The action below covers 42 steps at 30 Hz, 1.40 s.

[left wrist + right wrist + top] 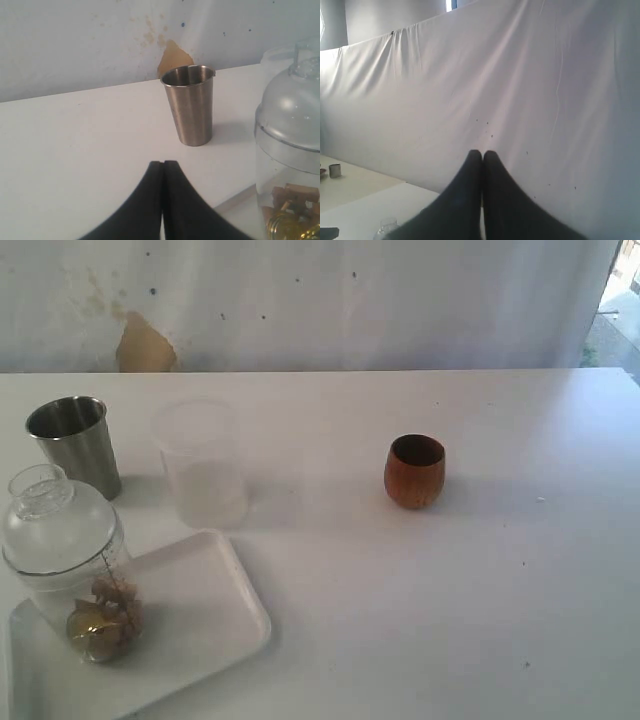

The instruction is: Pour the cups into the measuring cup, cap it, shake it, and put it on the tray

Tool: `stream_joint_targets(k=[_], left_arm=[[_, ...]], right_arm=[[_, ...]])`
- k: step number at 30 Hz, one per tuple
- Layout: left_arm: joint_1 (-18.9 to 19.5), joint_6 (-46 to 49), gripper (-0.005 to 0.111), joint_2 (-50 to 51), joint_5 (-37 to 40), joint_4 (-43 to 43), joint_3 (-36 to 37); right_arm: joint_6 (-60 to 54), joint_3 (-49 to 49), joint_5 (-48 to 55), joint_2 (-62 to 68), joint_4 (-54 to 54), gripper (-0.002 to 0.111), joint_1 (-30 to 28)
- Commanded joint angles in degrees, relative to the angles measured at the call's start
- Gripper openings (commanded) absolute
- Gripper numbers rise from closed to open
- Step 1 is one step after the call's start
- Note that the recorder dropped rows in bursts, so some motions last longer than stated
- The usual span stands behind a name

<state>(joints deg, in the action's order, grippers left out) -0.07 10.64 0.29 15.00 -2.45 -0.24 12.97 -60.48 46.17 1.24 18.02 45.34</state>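
The steel tumbler point(75, 445) stands upright at the far left of the table. The brown wooden cup point(414, 472) stands upright near the middle. The clear measuring cup point(70, 560) stands on the white tray point(210, 610) at the front left, with a domed clear cap on it and brown and golden pieces at its bottom. Neither gripper shows in the exterior view. In the left wrist view my left gripper point(163, 164) is shut on nothing, short of the tumbler point(190, 107), with the measuring cup point(290, 150) and tray point(239, 206) beside it. My right gripper point(482, 154) is shut and empty, facing a white curtain.
A frosted translucent cup point(200, 465) stands between the tumbler and the wooden cup, just behind the tray. A white curtain with a brown stain point(145, 345) hangs along the back edge of the table.
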Motion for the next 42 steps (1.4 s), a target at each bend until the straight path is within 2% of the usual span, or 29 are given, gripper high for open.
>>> stream_joint_targets(k=[1, 6, 13, 19, 31, 37, 42], left_arm=[[0.0, -0.1, 0.0, -0.3, -0.4, -0.1, 0.2], [0.0, -0.1, 0.0, -0.3, -0.4, -0.1, 0.2], [0.0, -0.1, 0.0, -0.3, -0.4, -0.1, 0.2], [0.0, -0.1, 0.0, -0.3, -0.4, -0.1, 0.2], [0.0, -0.1, 0.0, -0.3, -0.4, -0.1, 0.2], [0.0, -0.1, 0.0, -0.3, -0.4, -0.1, 0.2], [0.0, -0.1, 0.0, -0.3, -0.4, -0.1, 0.2]], right_arm=[[0.2, 2.7, -0.4, -1.2, 0.0, 0.0, -2.7], [-0.9, 5.1, -0.6, -1.2, -0.3, 0.0, -8.3], [-15.1, 9.8, -8.7, -1.2, -3.0, 0.0, -15.6], [-15.8, 14.9, -14.6, -1.2, -6.1, 0.0, -23.2], [-21.9, 34.0, -37.1, -1.2, -20.7, 0.0, -37.0], [-21.8, 43.9, -40.4, -1.2, -21.0, 0.0, -42.3], [-21.8, 51.9, -42.5, -1.2, -20.8, 0.0, -44.4]])
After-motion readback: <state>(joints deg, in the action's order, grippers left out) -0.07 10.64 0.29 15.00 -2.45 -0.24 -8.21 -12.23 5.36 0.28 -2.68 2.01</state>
